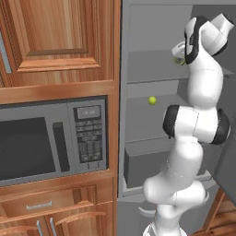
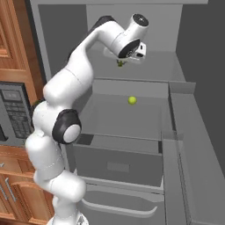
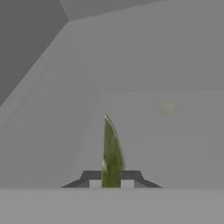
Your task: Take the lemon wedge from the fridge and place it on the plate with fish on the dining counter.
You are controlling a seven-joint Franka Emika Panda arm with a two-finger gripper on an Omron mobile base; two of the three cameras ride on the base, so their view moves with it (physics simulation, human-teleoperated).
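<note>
Risk: the gripper is clenched on the lemon wedge by its thin edge only, low centre of the hand view, so a fast withdrawal could let the slice twist or slip out. The shelf rim and the fridge wall stand close by; a wide swing could knock the wedge loose.

Left to right in the right base view: a steel microwave in wood cabinetry at mid left; the glossy white arm; the wedge, a flat green-yellow crescent, at upper centre under the hand; a small round ball (not the target) on the matte grey shelf below; a boxy grey drawer at lower centre.
</note>
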